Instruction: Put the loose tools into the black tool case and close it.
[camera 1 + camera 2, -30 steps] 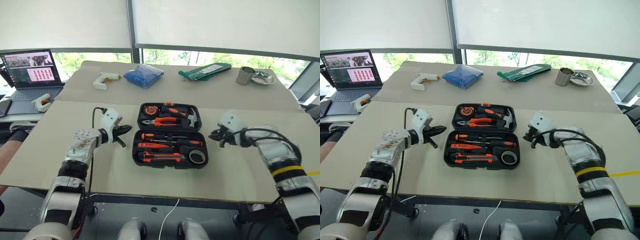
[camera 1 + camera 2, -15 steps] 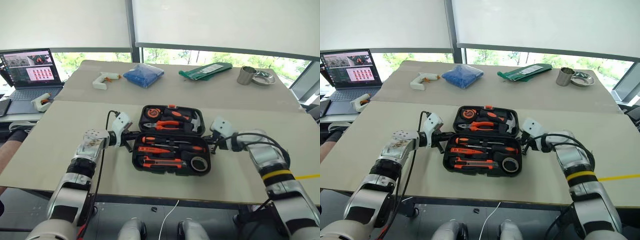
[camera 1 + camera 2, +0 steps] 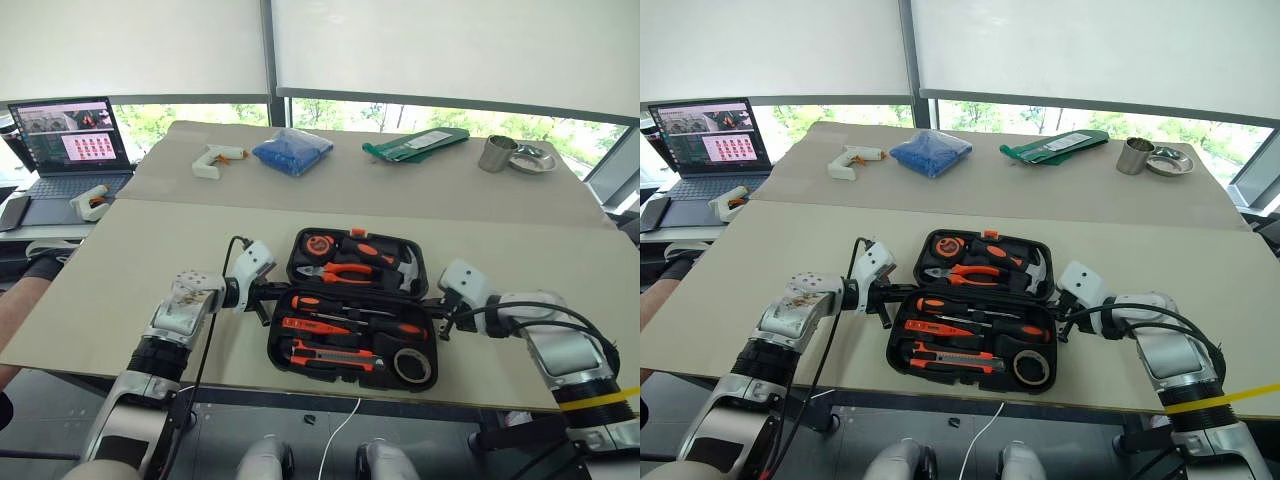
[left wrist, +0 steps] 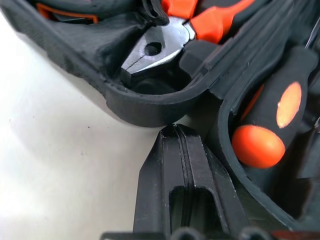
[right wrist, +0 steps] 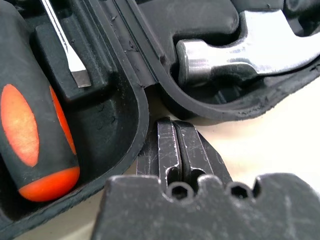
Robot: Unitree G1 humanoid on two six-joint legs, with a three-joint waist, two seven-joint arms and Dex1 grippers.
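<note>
The black tool case (image 3: 279,340) lies open on the beige table, close to its near edge. Screwdrivers (image 3: 345,303), a utility knife (image 3: 330,352) and a dark tape roll (image 3: 412,366) sit in the slots of its near half. Pliers (image 3: 350,272), a hammer (image 3: 405,268) and a tape measure (image 3: 317,243) fill the far half. My left gripper (image 3: 275,293) is shut, its tip (image 4: 175,130) in the notch at the case's left hinge. On the other side my right gripper (image 3: 435,305) is shut too, its tip (image 5: 175,122) in the right hinge notch.
Along the far side of the table lie a white glue gun (image 3: 212,158), a blue bag (image 3: 291,150), a green packet (image 3: 415,143), a metal cup (image 3: 494,153) and a dish (image 3: 530,157). A laptop (image 3: 65,140) stands at the left. A person's arm (image 3: 15,310) shows at the left edge.
Both grippers closed in from the sides onto the case's hinge notches, then drew back. The case slid with them toward the near edge.
</note>
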